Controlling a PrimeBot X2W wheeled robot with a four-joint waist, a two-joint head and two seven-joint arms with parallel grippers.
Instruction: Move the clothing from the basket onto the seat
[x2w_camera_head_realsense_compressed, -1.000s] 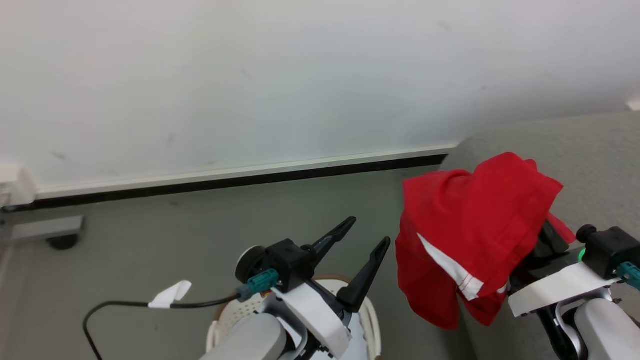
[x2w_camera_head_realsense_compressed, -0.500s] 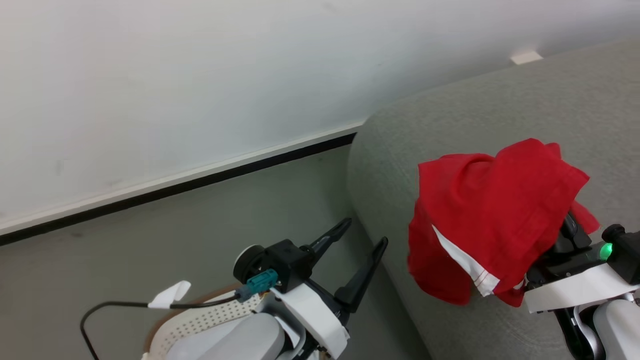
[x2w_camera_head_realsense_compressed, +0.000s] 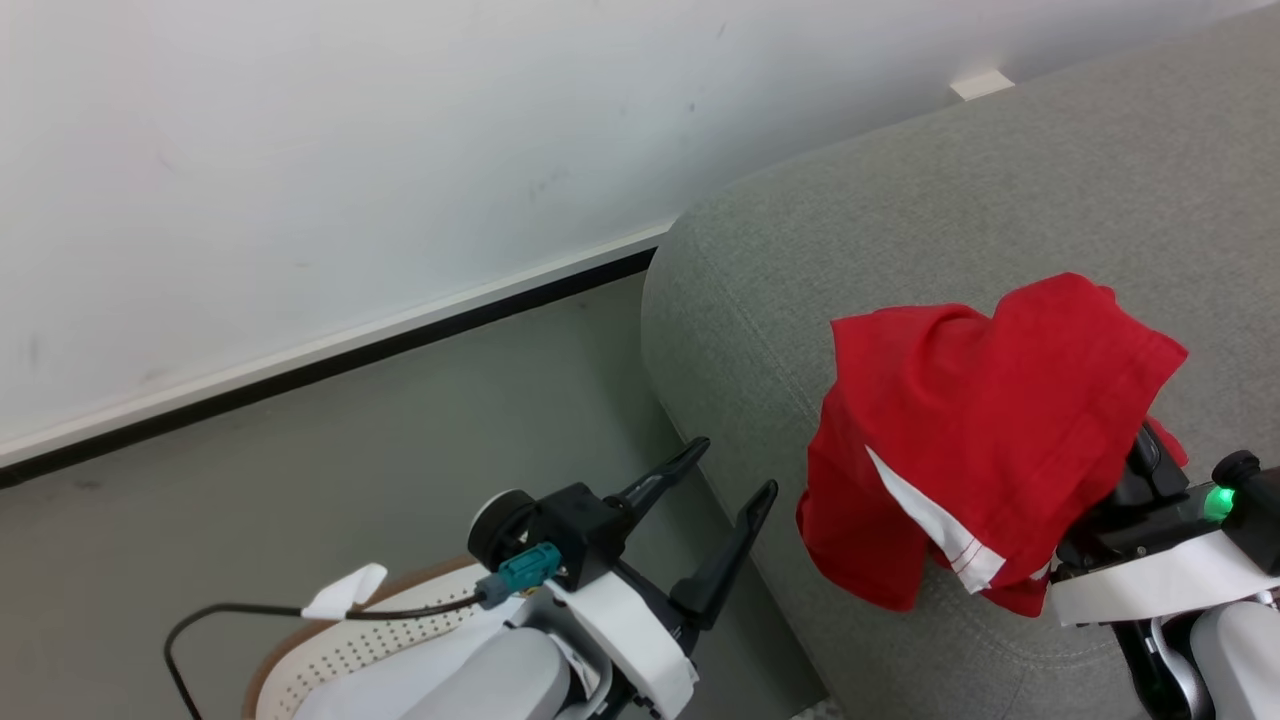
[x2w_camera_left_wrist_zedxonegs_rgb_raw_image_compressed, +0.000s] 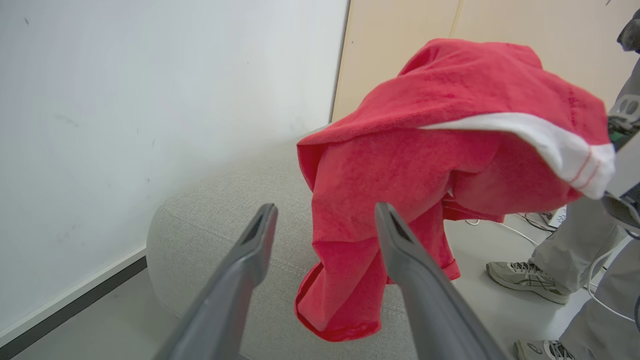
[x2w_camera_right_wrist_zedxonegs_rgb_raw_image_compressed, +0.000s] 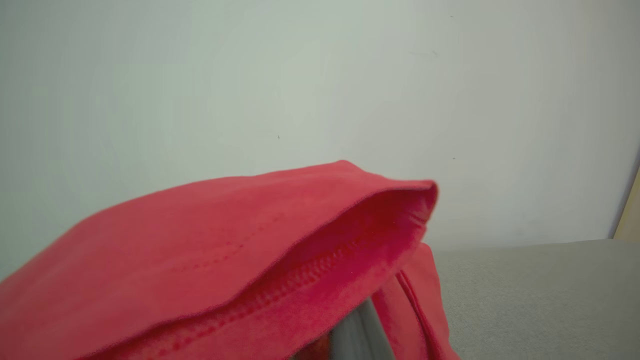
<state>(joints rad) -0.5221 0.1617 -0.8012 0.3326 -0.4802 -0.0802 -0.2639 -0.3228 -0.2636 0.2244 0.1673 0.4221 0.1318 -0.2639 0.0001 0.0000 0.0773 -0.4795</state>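
Observation:
The clothing (x2w_camera_head_realsense_compressed: 980, 420), bright red with a white stripe trim, hangs draped over my right gripper, whose dark fingers (x2w_camera_head_realsense_compressed: 1140, 465) poke out from under its right side, shut on the fabric. It hangs above the near left end of the light grey seat (x2w_camera_head_realsense_compressed: 850, 220). The left wrist view shows the clothing (x2w_camera_left_wrist_zedxonegs_rgb_raw_image_compressed: 425, 150) hanging over the seat (x2w_camera_left_wrist_zedxonegs_rgb_raw_image_compressed: 210, 235). In the right wrist view red fabric (x2w_camera_right_wrist_zedxonegs_rgb_raw_image_compressed: 225, 250) covers a grey finger (x2w_camera_right_wrist_zedxonegs_rgb_raw_image_compressed: 357, 332). My left gripper (x2w_camera_head_realsense_compressed: 735, 467) is open and holds nothing, left of the seat's edge. The white perforated basket (x2w_camera_head_realsense_compressed: 360, 640) with a brown rim lies under my left forearm.
A white wall with a dark baseboard (x2w_camera_head_realsense_compressed: 330, 360) runs behind the grey floor. A black cable (x2w_camera_head_realsense_compressed: 230, 610) loops at the lower left. In the left wrist view a person's legs and shoes (x2w_camera_left_wrist_zedxonegs_rgb_raw_image_compressed: 525, 280) stand beyond the seat, beside white cables on the floor.
The head camera has swung right, so the seat takes up more of the picture and the basket sits further left. The right gripper still holds the clothing, which hangs over the seat.

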